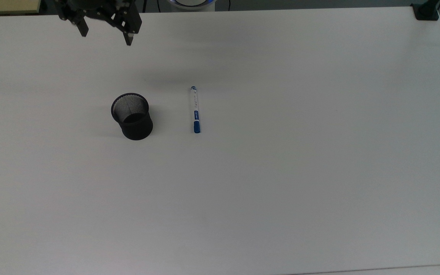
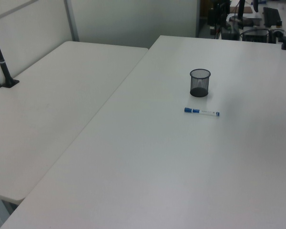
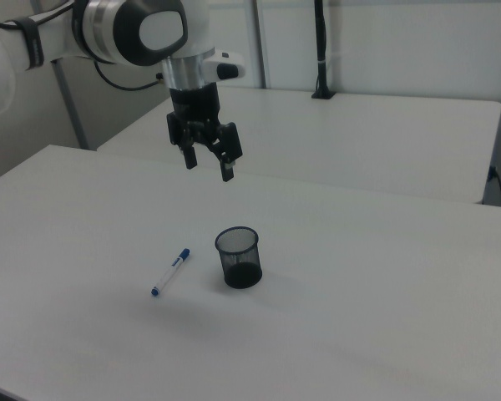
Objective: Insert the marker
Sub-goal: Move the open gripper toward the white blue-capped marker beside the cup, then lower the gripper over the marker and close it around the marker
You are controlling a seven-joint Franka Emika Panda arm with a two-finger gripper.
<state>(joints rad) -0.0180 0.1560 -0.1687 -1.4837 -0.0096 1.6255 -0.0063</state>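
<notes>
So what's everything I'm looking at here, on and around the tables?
marker: one, white with blue cap and band, lying flat on the near table, apart from the cup.
mesh cup: one, black, upright and empty, to the top view's left of the marker.
tables: two, white, side by side.
black post: one, standing at the far table's edge in the right view.
robot arm: one, white and grey, above the table.
gripper: one, black, fingers open, empty, hanging in the air above the table, holding nothing.
</notes>
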